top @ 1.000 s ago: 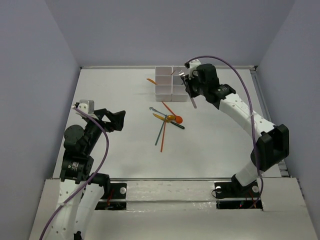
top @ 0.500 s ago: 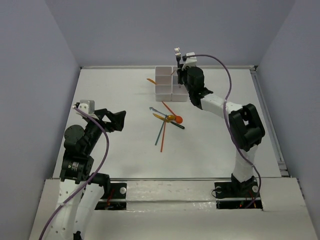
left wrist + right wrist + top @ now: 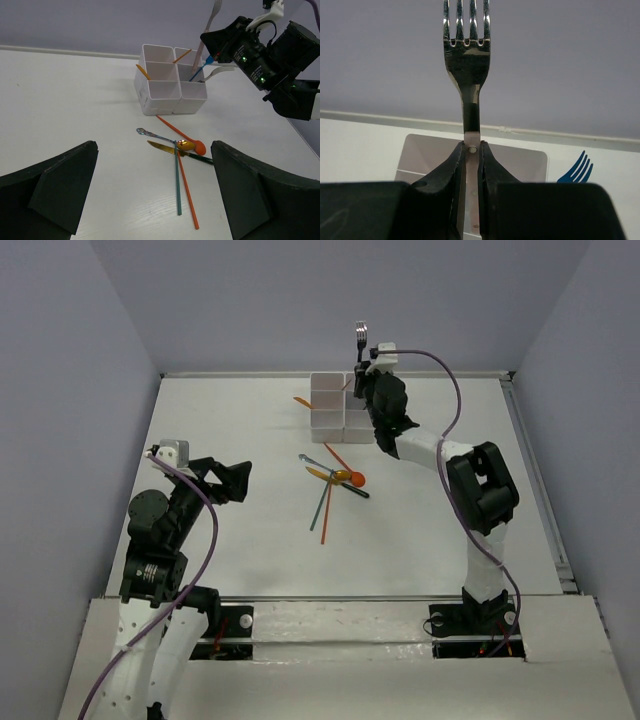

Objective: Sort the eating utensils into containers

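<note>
Right pincer (image 3: 471, 150) clamped on silver fork (image 3: 467, 60); fork's long axis upright, tines above pincer, handle pointing down toward containers (image 3: 162, 102) just beneath. Left pincer (image 3: 235, 480) apart, well away from containers; right arm nearer.

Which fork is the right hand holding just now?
The silver fork, pinched upright, tines up, in the right hand; the blue fork and pale fork lean in the containers, ungripped.
</note>
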### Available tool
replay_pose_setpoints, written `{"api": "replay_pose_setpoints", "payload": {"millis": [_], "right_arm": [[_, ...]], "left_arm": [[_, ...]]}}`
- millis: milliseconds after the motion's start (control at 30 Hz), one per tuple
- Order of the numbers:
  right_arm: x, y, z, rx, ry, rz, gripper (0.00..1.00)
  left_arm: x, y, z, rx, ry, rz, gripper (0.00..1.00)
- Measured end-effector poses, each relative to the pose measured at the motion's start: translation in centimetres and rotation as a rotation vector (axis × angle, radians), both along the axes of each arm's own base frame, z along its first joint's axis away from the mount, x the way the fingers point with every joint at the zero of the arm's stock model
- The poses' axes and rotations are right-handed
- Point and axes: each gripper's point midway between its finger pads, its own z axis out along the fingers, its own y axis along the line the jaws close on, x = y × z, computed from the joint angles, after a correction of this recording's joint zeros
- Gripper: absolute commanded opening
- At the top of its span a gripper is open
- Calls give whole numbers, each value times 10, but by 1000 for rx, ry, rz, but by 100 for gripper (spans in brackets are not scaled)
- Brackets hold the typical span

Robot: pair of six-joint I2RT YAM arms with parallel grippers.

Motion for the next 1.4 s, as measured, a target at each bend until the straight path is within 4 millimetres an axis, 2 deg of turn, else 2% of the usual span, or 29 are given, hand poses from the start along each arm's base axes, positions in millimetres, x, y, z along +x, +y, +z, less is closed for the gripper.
{"api": "replay_pose_setpoints", "payload": {"millis": [200, 333, 600, 667, 700, 767, 800, 900, 1000, 1067, 1167, 1233, 1333, 1400], "right_arm": [[4, -5, 16, 19, -39, -27, 0], [9, -12, 13, 38, -51, -51, 0], [26, -19, -58, 0, 57, -73, 1], [26, -18, -63, -3, 68, -71, 10], [26, -18, -64, 0, 68, -68, 23], [25, -16, -62, 7, 65, -59, 39], [25, -15, -62, 6, 65, -53, 57], [23, -14, -62, 11, 74, -41, 74], [15, -14, -58, 9, 94, -26, 78], [7, -16, -48, 5, 103, -15, 78], [-8, -18, -22, 9, 107, 7, 76], [-24, -20, -4, 18, 121, 36, 70], [-60, -23, 26, 51, 146, 92, 59], [-85, -22, 36, 83, 171, 132, 53]], "left_arm": [[0, 0, 0, 0, 0, 0, 99], [0, 0, 0, 0, 0, 0, 99], [0, 0, 0, 0, 0, 0, 99], [0, 0, 0, 0, 0, 0, 99], [0, 0, 0, 0, 0, 0, 99], [0, 0, 0, 0, 0, 1, 99], [0, 0, 0, 0, 0, 1, 99], [0, 0, 0, 0, -1, 1, 99], [0, 1, 1, -1, -3, 5, 99], [0, 2, 1, -1, -5, 6, 99], [0, 2, 1, -1, -5, 6, 99], [0, 3, 1, -1, -5, 11, 99], [0, 4, 1, -1, -5, 17, 99], [1, 6, 1, -1, -5, 23, 99]]}}
